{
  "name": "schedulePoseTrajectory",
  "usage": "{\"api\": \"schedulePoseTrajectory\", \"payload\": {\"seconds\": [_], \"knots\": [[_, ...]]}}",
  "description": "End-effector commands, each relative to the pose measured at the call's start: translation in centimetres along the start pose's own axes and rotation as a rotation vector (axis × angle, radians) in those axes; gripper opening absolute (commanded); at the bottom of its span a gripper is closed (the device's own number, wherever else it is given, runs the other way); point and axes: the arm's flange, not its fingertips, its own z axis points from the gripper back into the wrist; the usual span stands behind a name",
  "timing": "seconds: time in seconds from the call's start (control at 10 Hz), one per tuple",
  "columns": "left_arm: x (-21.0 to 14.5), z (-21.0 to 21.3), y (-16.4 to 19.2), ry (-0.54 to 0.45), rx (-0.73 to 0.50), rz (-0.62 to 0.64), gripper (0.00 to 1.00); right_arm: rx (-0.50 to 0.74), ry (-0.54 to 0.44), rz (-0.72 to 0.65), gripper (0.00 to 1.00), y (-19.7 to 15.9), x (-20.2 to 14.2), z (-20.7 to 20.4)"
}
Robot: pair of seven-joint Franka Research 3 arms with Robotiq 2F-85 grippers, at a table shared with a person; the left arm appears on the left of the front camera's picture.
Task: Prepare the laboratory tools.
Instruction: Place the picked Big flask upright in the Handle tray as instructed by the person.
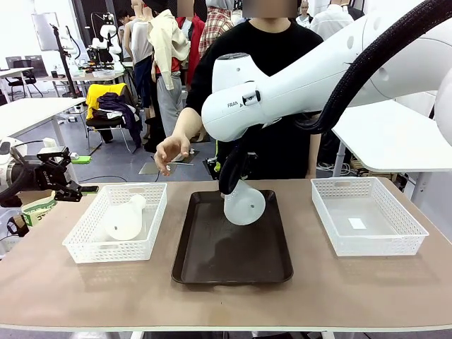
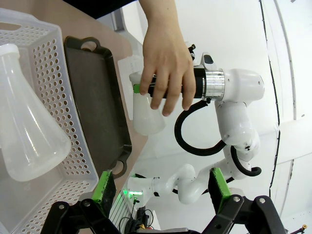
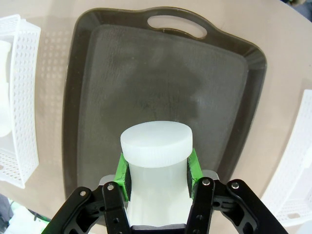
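Where the right wrist view looks along the right gripper (image 3: pixel 156 168), it is seen clamped on the neck of a flask (image 3: pixel 156 141) over the dark tray (image 3: pixel 146 73); its tilt is shown by the front and left wrist views. The left gripper (image 2: pixel 162 187) is seen spread wide, holding nothing. The second flask (image 1: pixel 123 219) is found lying in the white basket (image 1: pixel 85 244), at nine o'clock of the tray.

A tan table (image 1: pixel 63 300) spans the foreground from 4 to 8 o'clock. Behind it the floor (image 1: pixel 123 159) is smooth and grey. At 9 o'clock stands a white table (image 1: pixel 32 109). Just beside it, toward 10 o'clock, is a chair (image 1: pixel 106 121) draped with yellow and dark clothing. Another white table (image 1: pixel 395 134) sits at 3 o'clock. At 11 o'clock the wall (image 1: pixel 18 32) is bright white, with black office chairs (image 1: pixel 18 67) in front of it. The light is even and soft.
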Motion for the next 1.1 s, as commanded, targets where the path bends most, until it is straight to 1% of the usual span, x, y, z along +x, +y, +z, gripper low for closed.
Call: {"api": "schedulePoseTrajectory", "payload": {"seconds": [0.0,1.0], "knots": [[-0.08,0.16,-0.1,0.002,0.007,-0.003,1.0,0.002,0.0,-0.002,0.0,-0.15,-0.07,-0.03],[-0.08,0.16,-0.1,0.002,0.007,-0.003,1.0,0.002,0.0,-0.002,0.0,-0.15,-0.07,-0.03]]}}
